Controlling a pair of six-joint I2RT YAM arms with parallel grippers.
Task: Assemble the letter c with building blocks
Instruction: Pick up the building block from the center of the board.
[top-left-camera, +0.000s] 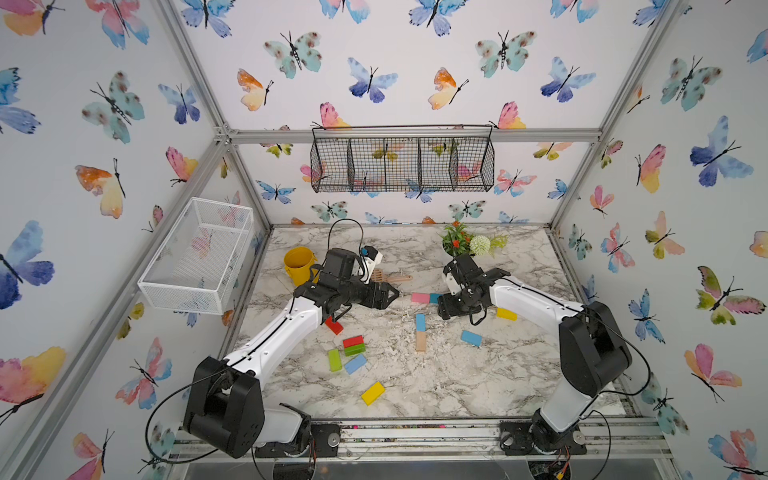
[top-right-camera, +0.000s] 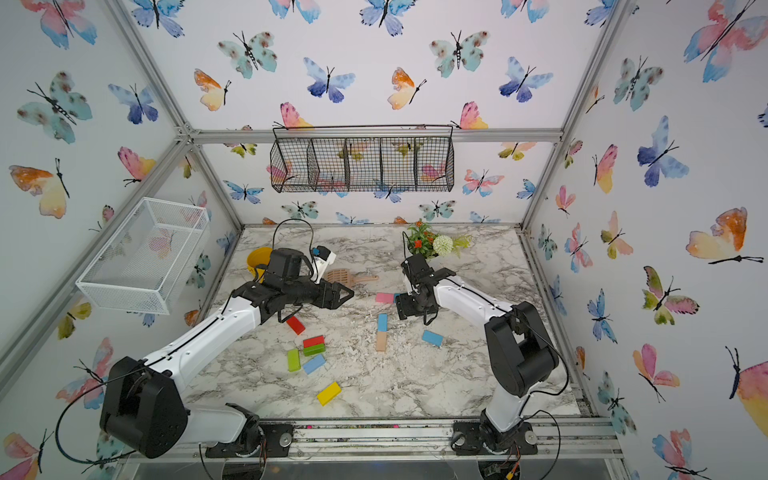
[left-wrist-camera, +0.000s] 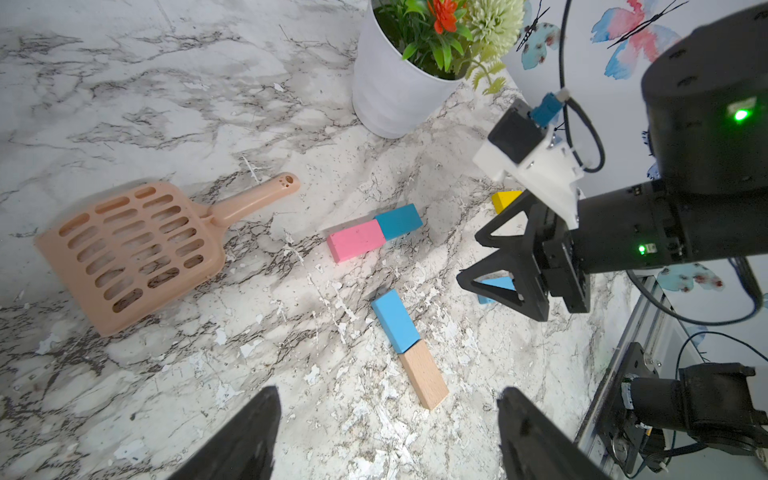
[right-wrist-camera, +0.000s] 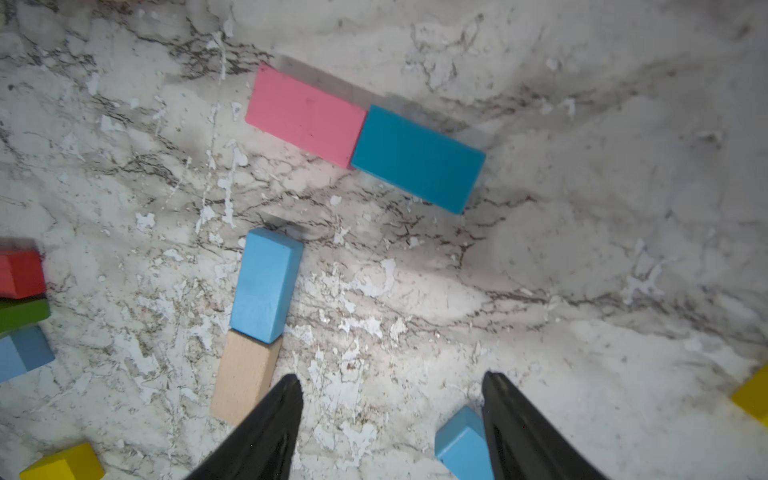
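On the marble desk (top-left-camera: 457, 386), a half-built letter C waits between two robot arms. The left pincer (left-wrist-camera: 388, 390) hovers wide and empty near the tan slotted scoop (left-wrist-camera: 137, 249), well clear of the work. The right pincer (right-wrist-camera: 390, 378) hangs over the letter with its jaws wide apart and nothing between them.

The top stroke is laid: a pink block (right-wrist-camera: 305, 114) and a teal block (right-wrist-camera: 417, 158) lie end to end, touching. The spine runs down from near the pink end: a light blue block (right-wrist-camera: 266, 286) touches a tan block (right-wrist-camera: 245, 374) below it, with a small gap between the spine and the pink block. No bottom stroke shows.

The step in hand looks like fetching a brick for that bottom stroke. The nearest candidate is a loose light blue block (top-left-camera: 471, 338) lying close to the right arm, with a yellow block (top-left-camera: 506, 313) also near. A mixed cluster (top-left-camera: 353, 345) of red, green and blue bricks lies on the left arm's side.

To do it well, the pincer should come straight down and close across the brick's narrow sides. It should then set the brick against the foot of the tan block, parallel to the top stroke, without nudging the spine.
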